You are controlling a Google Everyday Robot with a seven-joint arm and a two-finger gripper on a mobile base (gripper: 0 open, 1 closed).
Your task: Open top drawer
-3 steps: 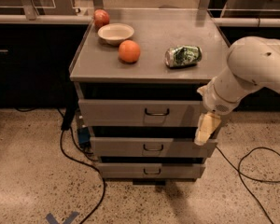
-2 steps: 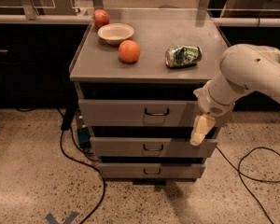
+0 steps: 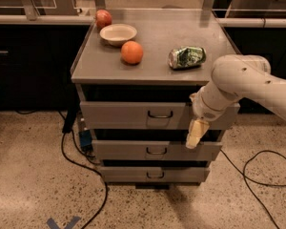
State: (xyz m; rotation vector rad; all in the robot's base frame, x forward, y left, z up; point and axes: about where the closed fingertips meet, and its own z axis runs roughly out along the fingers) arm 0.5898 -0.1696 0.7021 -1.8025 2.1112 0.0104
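Note:
The top drawer is the widest grey metal drawer under the cabinet top, with a small dark wire handle at its centre. It stands slightly out from the cabinet. My gripper hangs from the white arm in front of the drawer's right part, to the right of the handle and a little below it. Its cream fingers point down over the gap above the middle drawer. The bottom drawer sits below.
On the cabinet top lie an orange, a white bowl, a red apple and a crushed green can. Black cables run on the speckled floor at left and right. Dark counters stand behind.
My arm and gripper have moved left across the drawer fronts, closer to the top drawer's handle. The drawers have not moved.

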